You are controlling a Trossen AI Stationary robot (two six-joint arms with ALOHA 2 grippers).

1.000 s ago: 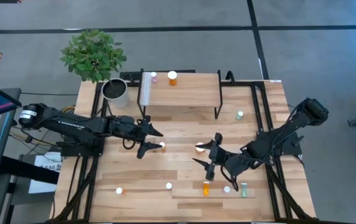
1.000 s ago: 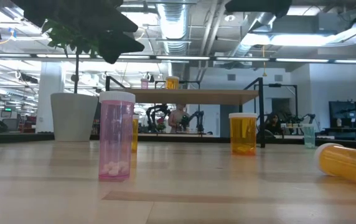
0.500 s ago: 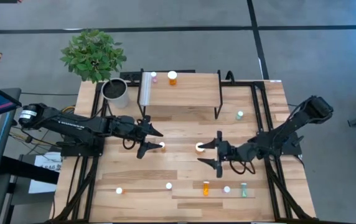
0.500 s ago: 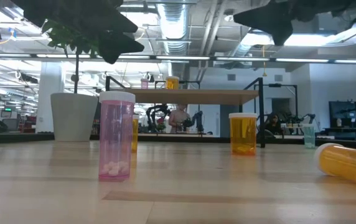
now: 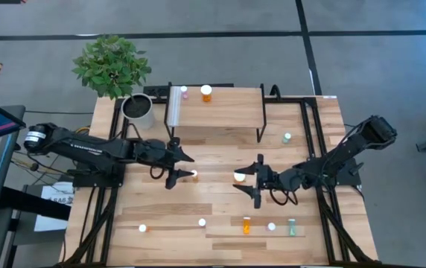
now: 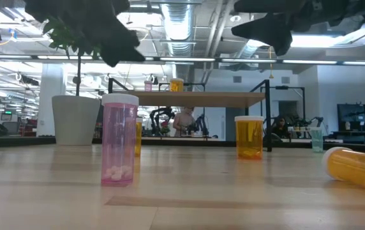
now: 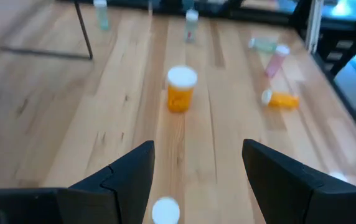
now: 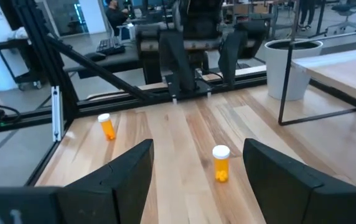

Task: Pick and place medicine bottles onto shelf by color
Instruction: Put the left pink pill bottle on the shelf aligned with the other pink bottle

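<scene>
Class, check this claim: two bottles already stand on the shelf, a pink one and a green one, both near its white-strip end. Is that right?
Not quite. The shelf does carry two bottles near its white-strip end, but beside the pink bottle stands an orange bottle, not a green one. The high view shows this.

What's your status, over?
Left tool open over an orange bottle. Right tool open beside another orange bottle. Shelf holds two bottles. Nothing in the way.
</scene>
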